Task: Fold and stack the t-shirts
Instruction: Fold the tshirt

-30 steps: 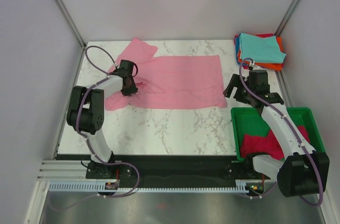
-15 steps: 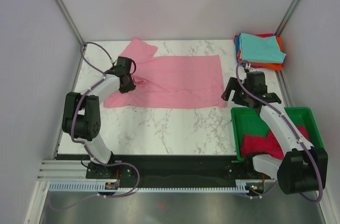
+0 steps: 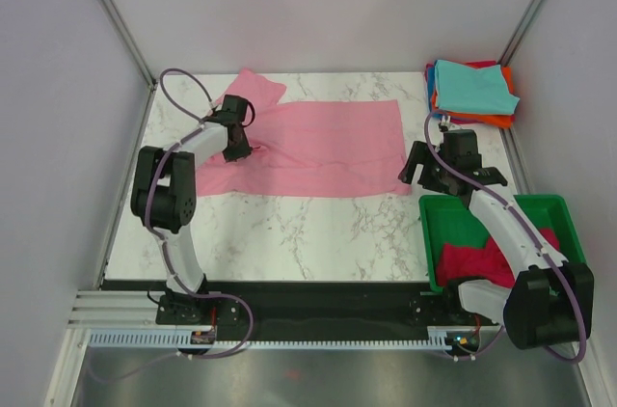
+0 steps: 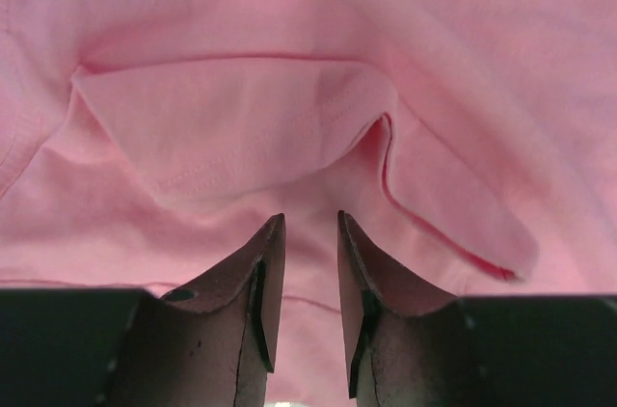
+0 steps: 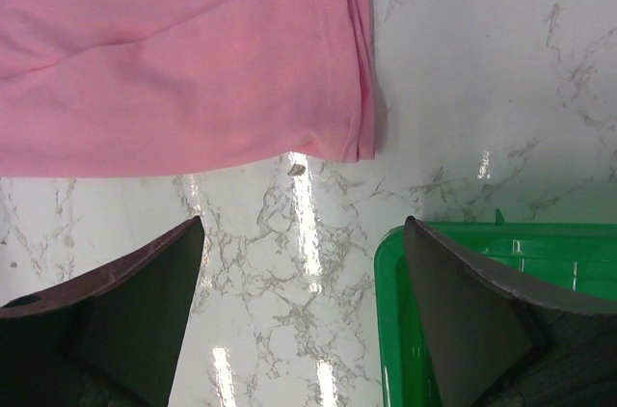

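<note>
A folded stack (image 3: 472,89), teal on top, sits at the table's (image 3: 318,229) far right corner; the pink shirt (image 3: 328,147) lies partly folded; more shirts (image 3: 468,260) wait in the green bin (image 3: 501,203); the left claw (image 4: 308,219) sits low over the pink shirt's left part, nearly together, grip unclear; the right claw (image 5: 304,226) hangs wide apart beside the shirt's near right corner.

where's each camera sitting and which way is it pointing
Top external: above and behind the bases, looking down on the table; both arms show.
Left wrist: on the left gripper, facing down at the pink t-shirt; jaws pinch it.
Right wrist: on the right gripper, facing down at the shirt's corner and green bin; wide-open jaws.
Shared: both wrist views show the pink t-shirt.
</note>
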